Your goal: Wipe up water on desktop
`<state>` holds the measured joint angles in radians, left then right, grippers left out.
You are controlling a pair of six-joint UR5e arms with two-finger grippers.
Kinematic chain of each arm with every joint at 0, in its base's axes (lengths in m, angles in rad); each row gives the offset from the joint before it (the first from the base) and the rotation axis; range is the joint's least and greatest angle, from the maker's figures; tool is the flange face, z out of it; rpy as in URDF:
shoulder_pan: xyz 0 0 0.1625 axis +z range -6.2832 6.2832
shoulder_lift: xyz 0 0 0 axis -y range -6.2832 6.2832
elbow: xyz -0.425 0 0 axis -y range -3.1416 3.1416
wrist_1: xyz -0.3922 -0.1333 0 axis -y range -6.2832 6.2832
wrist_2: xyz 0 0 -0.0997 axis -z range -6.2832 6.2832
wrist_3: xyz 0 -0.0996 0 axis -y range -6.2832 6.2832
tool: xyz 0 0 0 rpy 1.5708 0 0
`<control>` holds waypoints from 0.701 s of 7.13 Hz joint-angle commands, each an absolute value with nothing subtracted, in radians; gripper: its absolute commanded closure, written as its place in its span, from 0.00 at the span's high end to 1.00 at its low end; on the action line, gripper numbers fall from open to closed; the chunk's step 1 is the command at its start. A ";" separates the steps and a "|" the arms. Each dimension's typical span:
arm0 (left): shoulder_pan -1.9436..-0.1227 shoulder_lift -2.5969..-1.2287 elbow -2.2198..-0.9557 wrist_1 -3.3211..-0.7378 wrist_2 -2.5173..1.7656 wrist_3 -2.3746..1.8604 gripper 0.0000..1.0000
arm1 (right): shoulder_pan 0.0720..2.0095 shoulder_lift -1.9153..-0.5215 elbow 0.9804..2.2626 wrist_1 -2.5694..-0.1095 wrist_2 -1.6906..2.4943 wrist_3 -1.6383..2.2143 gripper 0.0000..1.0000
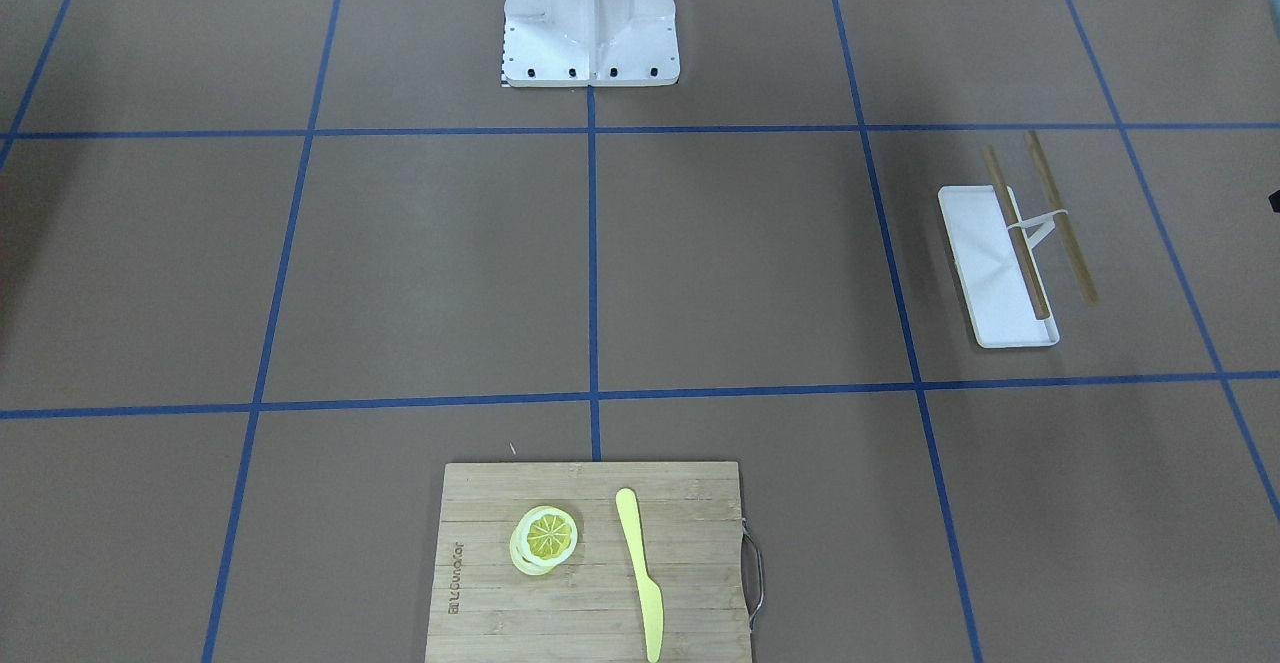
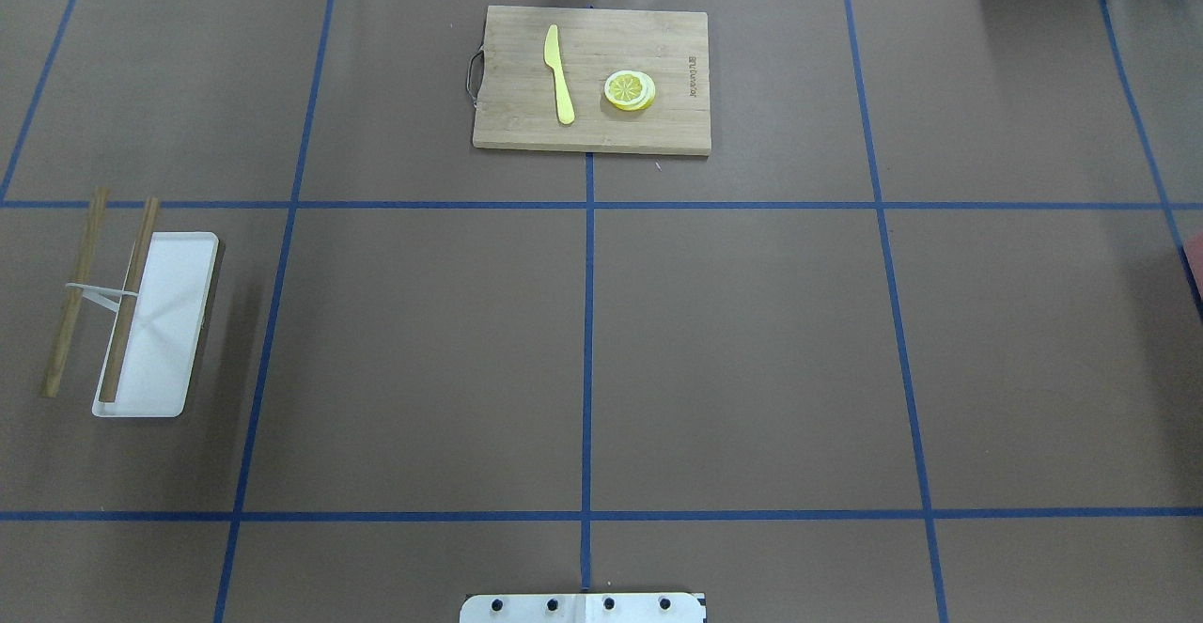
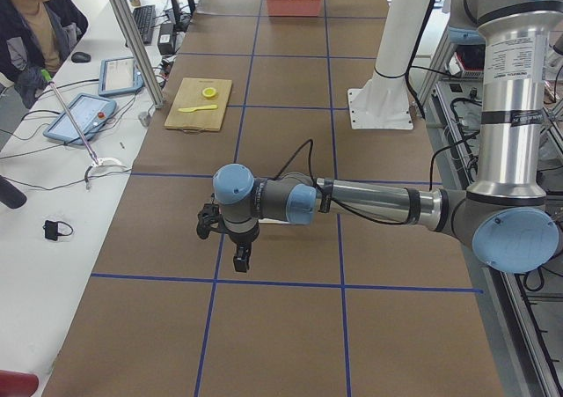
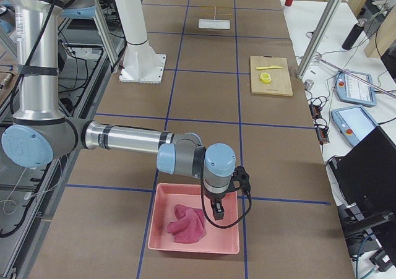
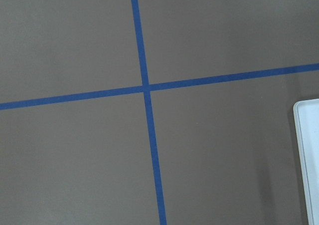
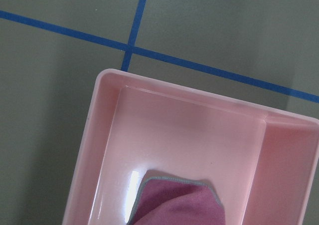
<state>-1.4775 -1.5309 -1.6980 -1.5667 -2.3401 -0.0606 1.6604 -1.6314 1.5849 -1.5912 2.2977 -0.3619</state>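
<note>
The desktop [image 2: 752, 350] is a flat brown surface crossed by blue tape lines; I see no water on it in any view. A magenta cloth [image 4: 185, 223] lies in a pink bin [image 4: 162, 242] near the table's right end, and both also show in the right wrist view, cloth [image 6: 177, 202] and bin [image 6: 199, 130]. My right gripper [image 4: 218, 212] hangs over the bin, just right of the cloth; I cannot tell if it is open. My left gripper [image 3: 239, 260] hangs above bare desktop near a tape crossing [image 5: 145, 89]; I cannot tell its state either.
A white tray [image 2: 169, 313] with two bamboo sticks [image 2: 127, 299] across it sits on my left. A bamboo cutting board [image 2: 658, 40] with a yellow knife [image 2: 559, 73] and lemon slices [image 2: 630, 90] lies at the far middle. Operators' devices [image 4: 352, 87] lie beyond the far edge.
</note>
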 commanded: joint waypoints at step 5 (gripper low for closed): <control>-1.496 -1.528 -1.712 -1.558 -2.344 -0.152 0.98 | 1.643 -1.629 1.594 -1.591 2.292 -0.361 1.00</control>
